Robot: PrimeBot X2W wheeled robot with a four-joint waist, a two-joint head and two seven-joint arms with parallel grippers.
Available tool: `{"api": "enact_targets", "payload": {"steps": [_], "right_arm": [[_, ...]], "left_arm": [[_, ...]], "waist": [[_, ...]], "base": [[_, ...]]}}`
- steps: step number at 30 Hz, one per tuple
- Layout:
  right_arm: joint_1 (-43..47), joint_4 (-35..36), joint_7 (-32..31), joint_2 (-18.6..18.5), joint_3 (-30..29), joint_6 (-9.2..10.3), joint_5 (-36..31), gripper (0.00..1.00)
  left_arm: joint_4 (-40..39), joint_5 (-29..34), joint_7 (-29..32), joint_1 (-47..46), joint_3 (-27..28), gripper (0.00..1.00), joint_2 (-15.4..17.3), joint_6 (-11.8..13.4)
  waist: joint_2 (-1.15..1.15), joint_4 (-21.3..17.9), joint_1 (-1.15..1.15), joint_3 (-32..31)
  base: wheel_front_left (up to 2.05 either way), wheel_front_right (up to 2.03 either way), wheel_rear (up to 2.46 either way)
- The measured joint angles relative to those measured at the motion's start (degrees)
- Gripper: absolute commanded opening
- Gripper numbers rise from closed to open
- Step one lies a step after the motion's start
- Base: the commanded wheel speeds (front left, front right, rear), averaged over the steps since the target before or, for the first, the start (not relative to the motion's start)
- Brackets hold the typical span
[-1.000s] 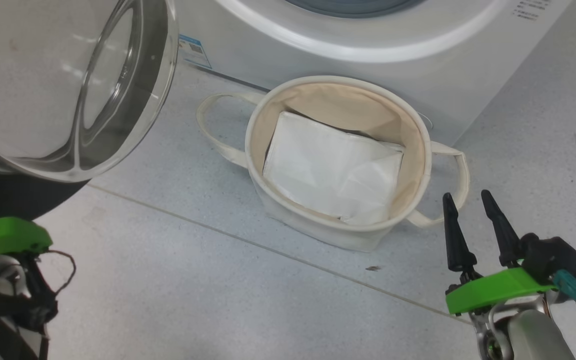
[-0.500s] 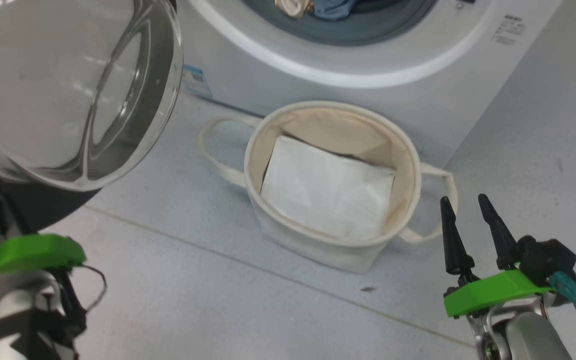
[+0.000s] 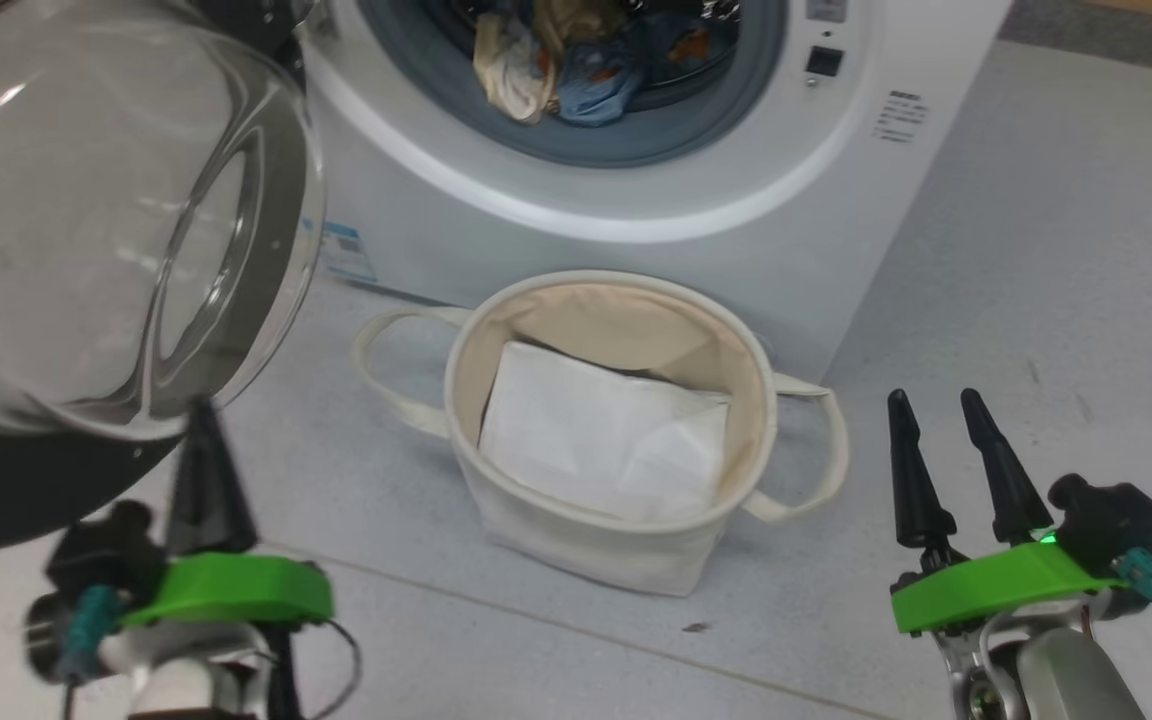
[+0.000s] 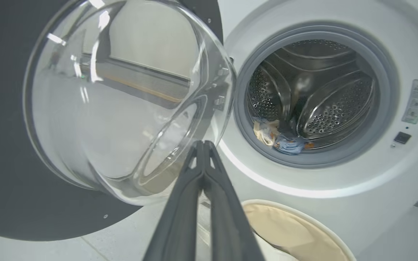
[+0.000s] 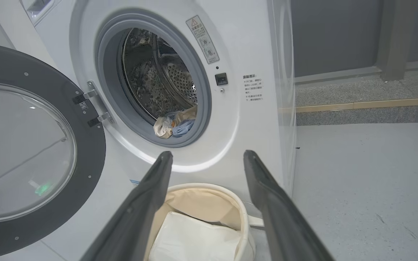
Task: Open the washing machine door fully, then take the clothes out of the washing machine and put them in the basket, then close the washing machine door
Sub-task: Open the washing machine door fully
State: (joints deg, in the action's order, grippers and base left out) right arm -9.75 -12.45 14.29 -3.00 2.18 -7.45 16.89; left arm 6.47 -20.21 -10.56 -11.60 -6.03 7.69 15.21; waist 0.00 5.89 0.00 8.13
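The clothes (image 3: pixel 556 60) lie at the top middle of the head view, inside the washing machine (image 3: pixel 636 235). They look soft, light and floppy, so I'd pinch a bunched-up fold. My right gripper (image 3: pixel 934 400), lower right, is wide open, holding nothing. My left gripper (image 3: pixel 201 415), lower left, is squeezed closed, empty.

washing machine door (image 5: pixel 24 152): wide black rim, clear domed glass, swung wide open.
washing machine (image 3: pixel 636 240): white, grey gasket (image 3: pixel 636 150).
clothes (image 3: pixel 576 70): cream and blue garments bunched at the drum's (image 4: pixel 321 90) front.
basket (image 3: pixel 586 550): cream canvas, upright on the floor (image 3: pixel 986 300), just beside the machine's front.
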Motion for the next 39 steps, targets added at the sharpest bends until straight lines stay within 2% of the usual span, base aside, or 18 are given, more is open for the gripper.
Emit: {"api": "enact_targets", "payload": {"steps": [7,11,15,16,17,18,19,23,31,39], "right_arm": [[2.1,1.0,0.0,0.0,-0.2,0.00,1.0,1.00],[2.9,1.2,0.0,0.0,-0.7,0.00,1.3,1.00],[4.0,2.2,0.0,0.0,-0.6,0.00,1.3,1.00],[4.3,2.3,0.0,0.0,-0.5,0.00,1.2,1.00],[4.5,2.3,0.0,0.0,-0.3,0.00,1.1,1.00],[4.7,2.4,0.0,0.0,-0.3,0.00,1.0,1.00],[4.8,2.6,0.0,0.0,-0.4,0.00,0.9,1.00],[5.0,2.7,0.0,0.0,-0.8,0.00,0.9,1.00],[5.1,1.9,0.0,0.0,-0.5,0.00,1.3,1.00],[5.1,1.8,0.0,0.0,-0.4,0.00,1.3,1.00]], "left_arm": [[-2.3,0.4,1.4,1.4,-7.6,0.00,-0.7,-5.5],[-0.8,0.4,1.5,2.8,-10.2,0.00,-1.1,-7.2],[0.8,0.7,1.3,3.4,-12.1,0.00,-1.2,-7.7],[1.2,1.1,0.9,3.4,-12.4,0.07,-1.2,-7.7],[1.6,1.3,0.6,3.5,-12.6,0.56,-1.3,-7.7],[1.9,1.3,0.2,3.6,-12.7,0.88,-1.4,-7.7],[2.5,1.5,0.0,3.6,-12.9,1.00,-1.4,-7.7],[5.1,2.3,-1.2,3.7,-13.2,1.00,-1.6,-6.9],[7.3,-0.1,-2.7,4.9,-12.5,1.00,-2.6,-7.3],[9.3,-0.1,-3.3,4.9,-11.9,1.00,-2.7,-7.2]], "waist": [[0.00,-2.3,0.00,-2.0],[0.00,-3.7,0.00,-3.2],[0.00,-5.0,0.00,-4.2],[0.00,-5.3,0.00,-4.3],[0.00,-5.6,0.00,-4.5],[0.00,-6.0,0.00,-4.6],[0.00,-6.2,0.00,-4.7],[0.00,-7.1,0.00,-5.0],[0.00,-7.8,0.00,-5.4],[0.00,-7.7,0.00,-5.3]], "base": [[0.00,0.00,0.00],[0.00,0.00,0.00],[0.00,0.00,0.00],[0.00,0.00,0.00],[0.00,0.00,0.00],[0.00,0.00,0.00],[0.00,0.00,0.00],[0.00,0.00,0.00],[0.00,0.00,0.00],[0.00,0.00,0.00]]}}
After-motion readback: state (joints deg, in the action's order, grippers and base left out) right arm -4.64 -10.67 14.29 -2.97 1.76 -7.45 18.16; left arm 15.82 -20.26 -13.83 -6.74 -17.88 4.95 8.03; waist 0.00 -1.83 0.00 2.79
